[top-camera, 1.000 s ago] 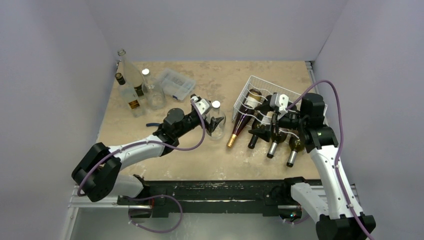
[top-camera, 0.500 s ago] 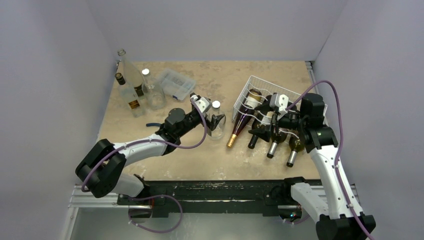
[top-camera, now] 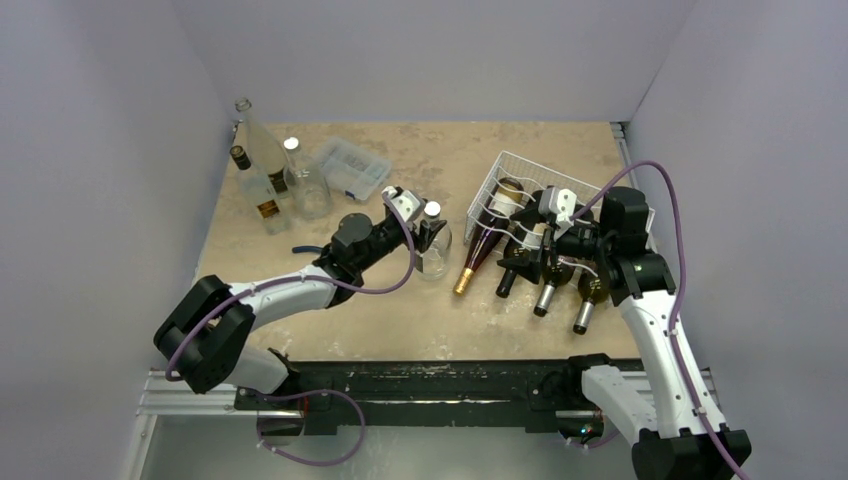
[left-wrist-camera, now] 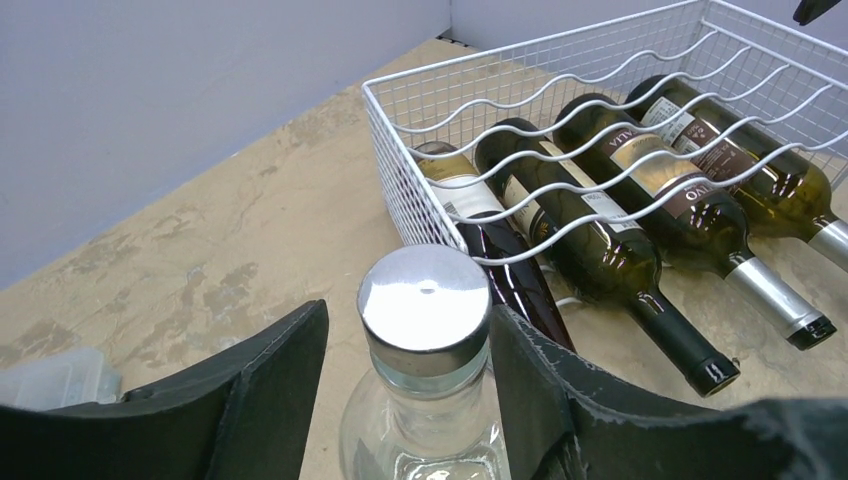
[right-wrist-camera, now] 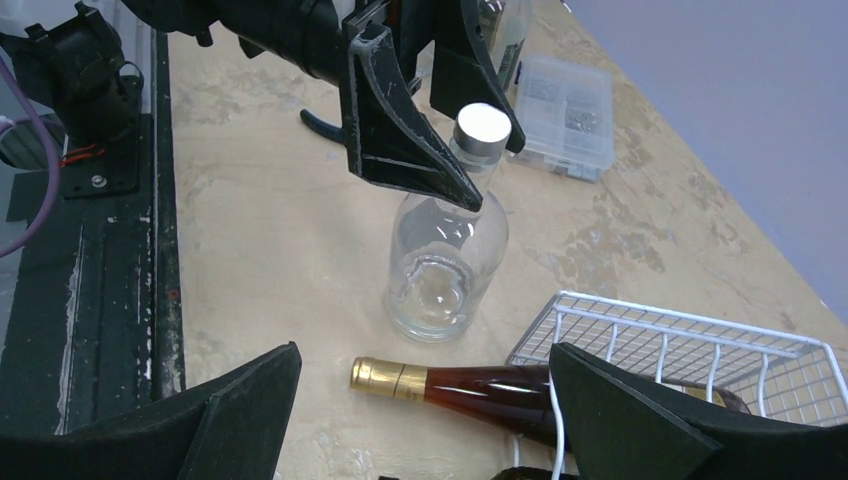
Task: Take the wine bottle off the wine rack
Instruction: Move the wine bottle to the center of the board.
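Four bottles [left-wrist-camera: 590, 250] occupy white wine rack [left-wrist-camera: 400, 150]; right fingers [right-wrist-camera: 240, 410] spread, left fingers [left-wrist-camera: 270, 390] unclear.

A robotics lab: plain walls [top-camera: 430, 50] enclose a table [top-camera: 400, 310] with 2 arms [top-camera: 285, 292].

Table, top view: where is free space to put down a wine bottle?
Bare table lies near the front, between the left arm and the gold-capped bottle. Another patch lies between the compartment box and the wine rack. The far-left bottle group is crowded.
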